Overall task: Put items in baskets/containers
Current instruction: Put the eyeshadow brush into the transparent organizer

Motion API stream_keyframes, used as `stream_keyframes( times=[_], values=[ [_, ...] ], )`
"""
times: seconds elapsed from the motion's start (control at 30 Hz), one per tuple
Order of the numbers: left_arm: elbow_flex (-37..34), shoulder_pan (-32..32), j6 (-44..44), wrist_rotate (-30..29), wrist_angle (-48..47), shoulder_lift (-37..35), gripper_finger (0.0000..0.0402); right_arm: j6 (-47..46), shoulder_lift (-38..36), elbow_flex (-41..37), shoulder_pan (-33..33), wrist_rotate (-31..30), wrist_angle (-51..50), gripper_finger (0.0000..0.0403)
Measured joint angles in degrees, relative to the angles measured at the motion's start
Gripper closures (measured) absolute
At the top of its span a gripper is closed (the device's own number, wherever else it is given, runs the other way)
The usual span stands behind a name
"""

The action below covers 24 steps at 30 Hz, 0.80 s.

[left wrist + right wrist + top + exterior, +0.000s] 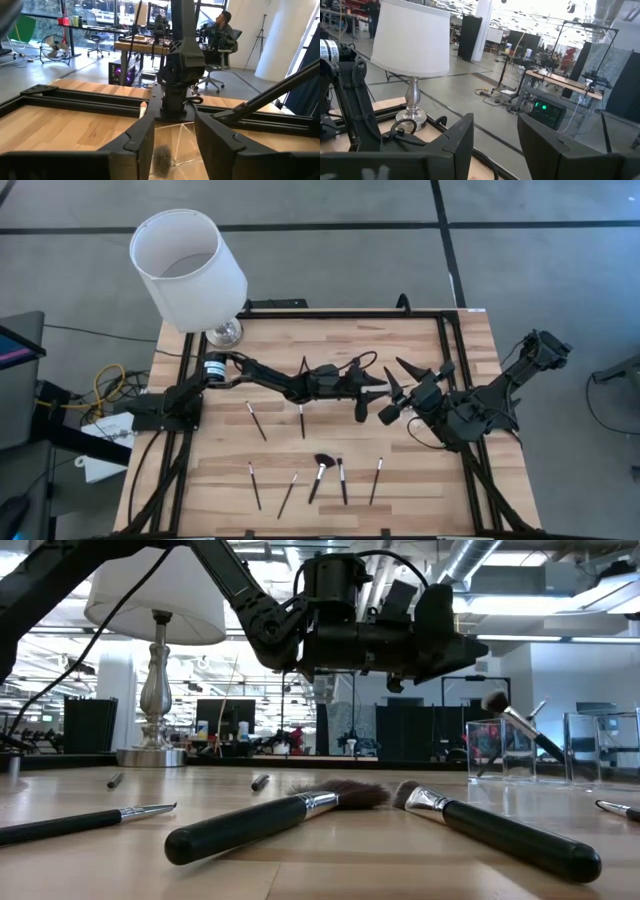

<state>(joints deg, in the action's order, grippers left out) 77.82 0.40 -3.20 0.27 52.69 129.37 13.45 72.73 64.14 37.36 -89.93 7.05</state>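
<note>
Several slim black brushes lie flat on the wood: two mid-table (257, 420) (301, 420) and a row near the front edge, with the fluffy-headed one (322, 473) among them. The clear container (500, 750) stands right of centre. Two brushes lean in it, heads up. My left gripper (372, 394) (174, 117) hovers open just above the container (182, 137), and the grey brush head (161, 160) shows between its fingers without touching them. My right gripper (398, 392) (495, 122) is open, raised close by on the right and facing the left arm.
A lamp with a big white shade (188, 268) stands at the table's far left corner. A black frame rail (350, 313) runs along the far and right edges. A second clear box (602, 745) stands right of the container. A person (225, 22) sits far beyond the table.
</note>
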Motion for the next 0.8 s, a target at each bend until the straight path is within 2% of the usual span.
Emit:
stream_keyframes(
  times=[0.1,0.23,0.33,0.47,0.53,0.6,0.7,0.8],
  values=[
    [-0.22,0.04,0.0,0.66,-2.99,-2.45,0.0263,-0.78,0.0,0.0,0.0,0.0,0.02,0.026],
    [-3.23,0.14,0.17,4.44,-10.36,-11.6,0.0266,-1.43,0.0,0.0,1.06,0.0,-0.02,0.0258],
    [-8.09,0.69,3.86,7.49,-16.52,-21.78,0.0266,-1.53,0.0,0.0,2.64,0.03,-0.59,0.0258],
    [-16.83,2.21,7.6,7.5,-25.03,-38.93,0.0266,-6.63,0.0,0.02,4.34,0.56,-3.69,0.027],
    [-21.67,3.27,7.74,7.49,-27.72,-48.42,0.0266,-11.4,0.0,0.04,4.45,4.17,-7.39,0.0281],
    [-26.85,4.3,7.7,7.46,-31.0,-58.46,0.0266,-17.48,0.0,0.04,3.62,10.48,-12.13,0.0293],
    [-34.72,5.33,7.36,7.5,-35.14,-72.01,0.0267,-29.93,0.57,0.04,0.27,20.42,-20.75,0.0315],
    [-43.9,5.43,3.9,7.26,-36.39,-82.55,0.0278,-39.0,2.73,0.04,-3.79,26.74,-28.06,0.0341]
  ],
)
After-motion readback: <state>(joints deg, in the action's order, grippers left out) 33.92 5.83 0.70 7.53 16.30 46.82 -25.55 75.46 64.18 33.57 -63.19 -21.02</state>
